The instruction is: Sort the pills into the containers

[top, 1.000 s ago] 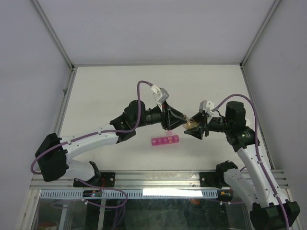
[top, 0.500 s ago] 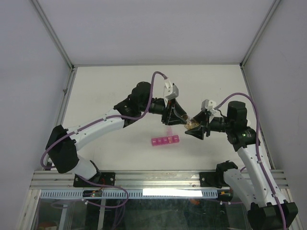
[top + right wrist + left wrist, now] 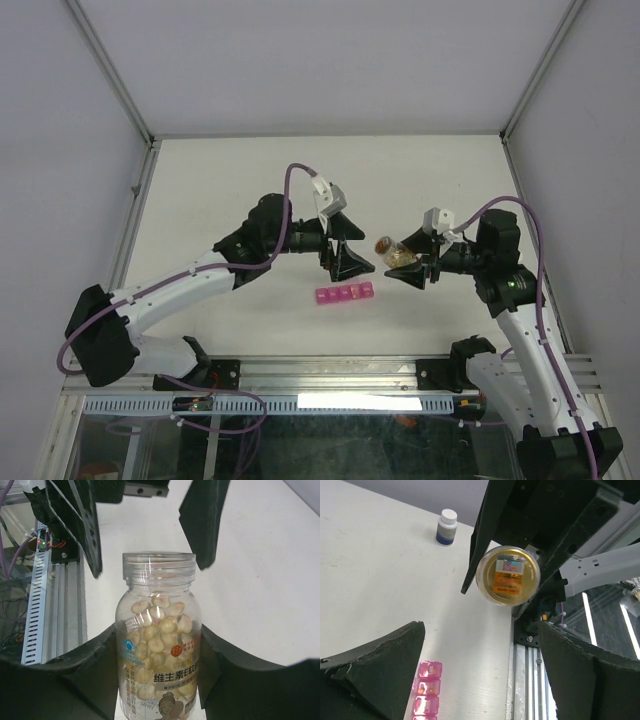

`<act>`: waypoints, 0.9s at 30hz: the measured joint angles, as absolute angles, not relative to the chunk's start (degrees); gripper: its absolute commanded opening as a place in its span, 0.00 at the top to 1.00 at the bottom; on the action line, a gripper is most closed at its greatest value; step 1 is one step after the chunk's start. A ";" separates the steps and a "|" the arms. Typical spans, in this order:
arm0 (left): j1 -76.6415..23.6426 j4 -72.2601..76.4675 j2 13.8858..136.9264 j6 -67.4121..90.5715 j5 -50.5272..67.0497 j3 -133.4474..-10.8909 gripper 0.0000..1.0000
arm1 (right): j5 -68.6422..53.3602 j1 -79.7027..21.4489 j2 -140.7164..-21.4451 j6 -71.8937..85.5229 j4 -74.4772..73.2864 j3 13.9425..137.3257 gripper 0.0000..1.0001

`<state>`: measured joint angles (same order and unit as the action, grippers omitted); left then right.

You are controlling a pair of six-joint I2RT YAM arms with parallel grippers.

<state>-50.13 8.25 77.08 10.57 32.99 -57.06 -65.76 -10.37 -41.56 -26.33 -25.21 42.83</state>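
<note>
My right gripper is shut on a clear bottle full of pale pills, held above the table with its capped mouth toward the left arm. The left wrist view shows that bottle end-on. My left gripper stands open and empty a short way left of the mouth. The containers, a magenta strip of small compartments, lie on the table below the two grippers, with small orange shapes showing through the lids.
A small white bottle with a blue label stands upright farther off on the table. The metal rail runs along the near table edge. Grey walls close the table on three sides.
My left gripper was closed at the bottle's mouth; it has opened wide and drawn back to the left. The right gripper and bottle have barely moved.
</note>
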 measured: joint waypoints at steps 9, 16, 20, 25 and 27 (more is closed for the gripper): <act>-49.78 26.61 61.54 26.63 25.93 -38.83 0.18 | -63.00 -10.37 -40.36 -27.00 -24.53 42.83 1.00; -56.34 25.08 63.42 36.62 10.28 -41.12 0.19 | -59.70 -10.37 -40.29 -27.31 -23.53 42.83 1.00; -61.34 20.21 66.35 36.21 2.57 -48.77 0.19 | -58.89 -10.37 -40.32 -27.44 -23.35 42.83 1.00; -61.54 17.10 69.34 35.03 -2.02 -53.60 0.21 | -58.70 -10.37 -40.36 -27.51 -23.35 42.83 1.00; -61.56 15.49 70.81 34.50 -3.01 -54.92 0.23 | -58.70 -10.37 -40.40 -27.53 -23.35 42.83 1.00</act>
<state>-61.56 15.49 70.81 34.50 -3.01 -54.92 -58.70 -10.37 -40.40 -27.53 -23.35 42.83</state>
